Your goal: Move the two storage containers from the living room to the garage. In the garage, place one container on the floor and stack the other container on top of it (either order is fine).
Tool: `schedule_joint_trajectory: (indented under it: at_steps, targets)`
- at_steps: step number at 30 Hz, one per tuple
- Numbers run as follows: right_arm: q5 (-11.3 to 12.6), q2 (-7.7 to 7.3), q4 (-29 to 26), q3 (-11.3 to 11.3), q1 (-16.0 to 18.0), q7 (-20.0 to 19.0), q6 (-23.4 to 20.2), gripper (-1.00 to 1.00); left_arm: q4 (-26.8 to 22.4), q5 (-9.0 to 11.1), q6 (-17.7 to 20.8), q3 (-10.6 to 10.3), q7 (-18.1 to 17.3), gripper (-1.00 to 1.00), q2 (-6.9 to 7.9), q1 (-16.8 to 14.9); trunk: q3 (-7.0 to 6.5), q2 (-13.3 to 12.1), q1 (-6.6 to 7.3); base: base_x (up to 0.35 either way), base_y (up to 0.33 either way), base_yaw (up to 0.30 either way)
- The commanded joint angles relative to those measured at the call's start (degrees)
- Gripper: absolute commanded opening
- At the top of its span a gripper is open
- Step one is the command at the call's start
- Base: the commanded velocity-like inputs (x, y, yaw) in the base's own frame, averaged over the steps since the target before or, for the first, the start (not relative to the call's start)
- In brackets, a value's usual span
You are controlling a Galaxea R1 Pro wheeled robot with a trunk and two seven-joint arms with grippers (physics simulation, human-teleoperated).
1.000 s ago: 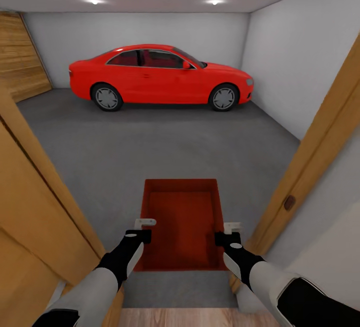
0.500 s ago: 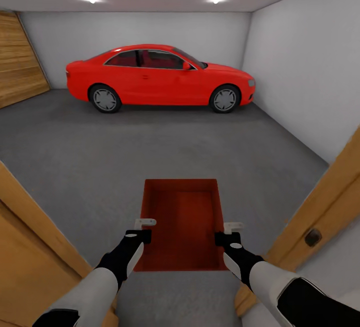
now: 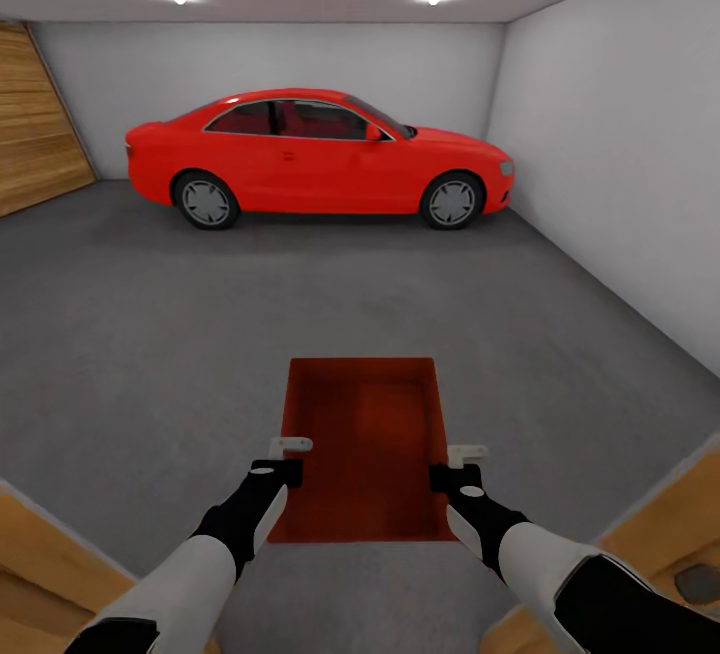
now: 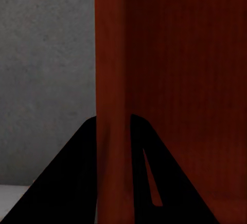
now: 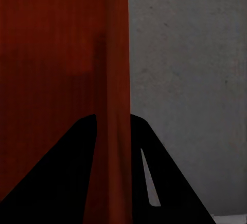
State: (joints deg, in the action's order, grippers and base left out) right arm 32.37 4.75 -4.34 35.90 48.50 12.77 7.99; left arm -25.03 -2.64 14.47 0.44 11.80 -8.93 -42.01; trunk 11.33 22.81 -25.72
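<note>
One orange-red storage container (image 3: 365, 449) hangs in front of me over the dark grey garage floor (image 3: 200, 334), carried between both arms. My left gripper (image 3: 287, 464) is shut on its left wall, and my right gripper (image 3: 447, 469) is shut on its right wall. In the left wrist view the black fingers (image 4: 77, 183) straddle the thin red container wall (image 4: 113, 131). The right wrist view shows the same: dark fingers (image 5: 67, 172) clamp the container wall (image 5: 110, 131), with grey concrete beyond.
A red car (image 3: 315, 156) is parked across the far end of the garage. Pale grey walls (image 3: 620, 154) close the right side and back. A wooden panel (image 3: 35, 124) leans at the far left. Wooden door frame pieces (image 3: 640, 554) flank my arms.
The view has advanced through the doorway into the garage; the wooden door frames slid outward and down. The container stays fixed between both grippers.
</note>
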Motion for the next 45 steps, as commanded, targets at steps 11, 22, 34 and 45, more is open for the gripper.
schedule_joint_trajectory:
  at_steps: [11, 22, 34, 45]
  targets:
    - [-0.4, -0.37, -0.1, -0.7, 0.1, 0.3, 0.3, -1.0, 2.9, 0.5, 1.0, -0.7, 0.4, -1.0, 0.05, 0.0, 0.1, 0.1, -0.06, 0.323, 0.0, 0.0]
    - [-0.4, -0.44, -0.1, -0.8, 0.1, 0.3, 0.3, -1.0, 2.9, 0.5, 1.0, -0.7, 0.4, -1.0, 0.05, 0.0, 0.1, 0.1, -0.06, 0.323, 0.0, 0.0]
    - [-0.4, -0.4, -0.1, -0.7, 0.1, 0.3, 0.3, -1.0, 2.9, 0.5, 0.9, -0.7, 0.4, -1.0, 0.05, 0.0, 0.1, 0.1, -0.06, 0.323, 0.0, 0.0]
    - [-0.4, -0.44, -0.1, -0.8, 0.1, 0.3, 0.3, -1.0, 2.9, 0.5, 0.9, -0.7, 0.4, -1.0, 0.05, 0.0, 0.1, 0.1, -0.06, 0.323, 0.0, 0.0]
